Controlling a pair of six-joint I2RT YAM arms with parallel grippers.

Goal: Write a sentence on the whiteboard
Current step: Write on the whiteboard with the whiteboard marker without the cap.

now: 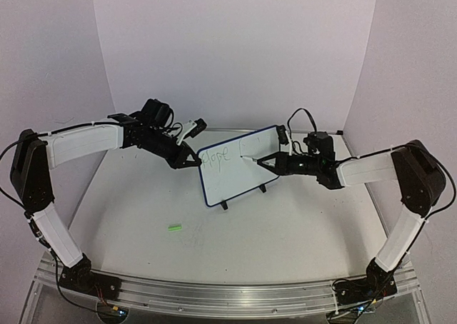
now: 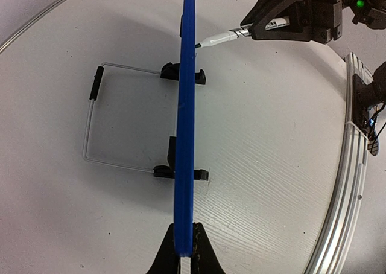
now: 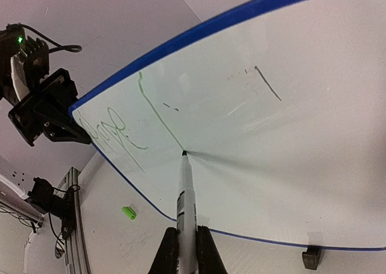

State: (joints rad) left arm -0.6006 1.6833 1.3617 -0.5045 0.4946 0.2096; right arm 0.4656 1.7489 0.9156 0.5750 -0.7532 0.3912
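Two end effectors flanked the whiteboard [image 1: 232,174], upright on the tabletop [image 1: 271,231]: left end effector [image 1: 193,158] clamped its left rim, right end effector [image 1: 263,160] pinched a marker [image 3: 184,192], tip touching the board's face.

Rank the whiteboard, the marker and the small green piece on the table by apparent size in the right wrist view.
1. whiteboard: fills most of the view.
2. marker: nearest the camera, so it looks inflated.
3. green piece: tiny and farther off.
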